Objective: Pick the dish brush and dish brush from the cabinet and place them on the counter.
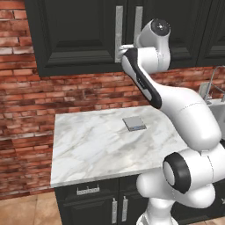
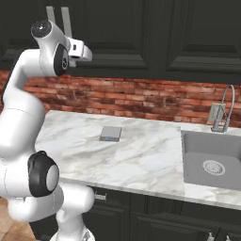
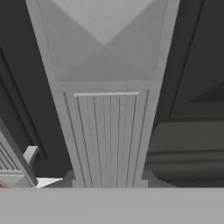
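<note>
Cabinet (image 1: pixel 79 35) doors are shut, so both dish brushes must be inside, out of sight. That explains the raised arm: I have the gripper (image 1: pixel 119 52) at the lower end of a silver bar handle (image 3: pixel 107 109). Jaws look narrowed around that bar; contact I judge likely, not confirmed. Counter (image 2: pixel 150 155) carries a grey pad (image 2: pixel 110 133).

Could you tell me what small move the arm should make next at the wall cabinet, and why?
Probably pull back on the bar handle to swing the door open. The cabinet doors are shut, the gripper sits at the handle's lower end, seemingly closed on it, and no brush is visible. The counter carries a grey pad.
</note>
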### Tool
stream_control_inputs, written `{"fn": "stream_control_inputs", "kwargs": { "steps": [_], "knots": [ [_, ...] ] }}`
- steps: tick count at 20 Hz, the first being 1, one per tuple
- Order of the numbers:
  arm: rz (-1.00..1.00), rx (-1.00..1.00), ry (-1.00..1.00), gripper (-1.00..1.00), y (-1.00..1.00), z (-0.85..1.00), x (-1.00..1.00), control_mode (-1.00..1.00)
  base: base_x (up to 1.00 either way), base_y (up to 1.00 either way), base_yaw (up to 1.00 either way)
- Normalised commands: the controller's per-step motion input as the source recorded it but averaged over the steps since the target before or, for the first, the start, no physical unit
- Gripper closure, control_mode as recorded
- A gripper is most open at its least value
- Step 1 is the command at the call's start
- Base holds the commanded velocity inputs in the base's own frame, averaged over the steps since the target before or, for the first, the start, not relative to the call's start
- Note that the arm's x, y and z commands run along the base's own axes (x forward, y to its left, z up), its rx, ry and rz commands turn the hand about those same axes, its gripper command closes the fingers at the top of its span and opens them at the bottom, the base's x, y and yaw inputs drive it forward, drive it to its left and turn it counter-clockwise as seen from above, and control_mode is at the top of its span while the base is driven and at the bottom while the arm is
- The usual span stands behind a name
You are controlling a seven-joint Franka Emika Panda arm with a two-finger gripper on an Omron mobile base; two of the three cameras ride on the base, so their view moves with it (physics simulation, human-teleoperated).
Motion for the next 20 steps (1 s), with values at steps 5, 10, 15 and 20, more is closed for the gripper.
{"fn": "stream_control_inputs", "kwargs": {
  "steps": [5, 10, 15, 20],
  "knots": [
    [0.02, 0.04, -0.04, 1.0, -0.09, 0.05, -0.12, -1.0, 0.0, 0.0, 0.0],
    [0.03, 0.05, -0.02, 1.0, -0.13, 0.05, -0.15, -1.0, 0.0, 0.0, 0.0],
    [0.04, 0.05, -0.01, 1.0, -0.18, 0.04, -0.15, -1.0, 0.0, 0.0, 0.0],
    [0.04, 0.04, -0.01, 1.0, -0.18, 0.02, -0.17, -1.0, 0.0, 0.0, 0.0]
  ]
}}
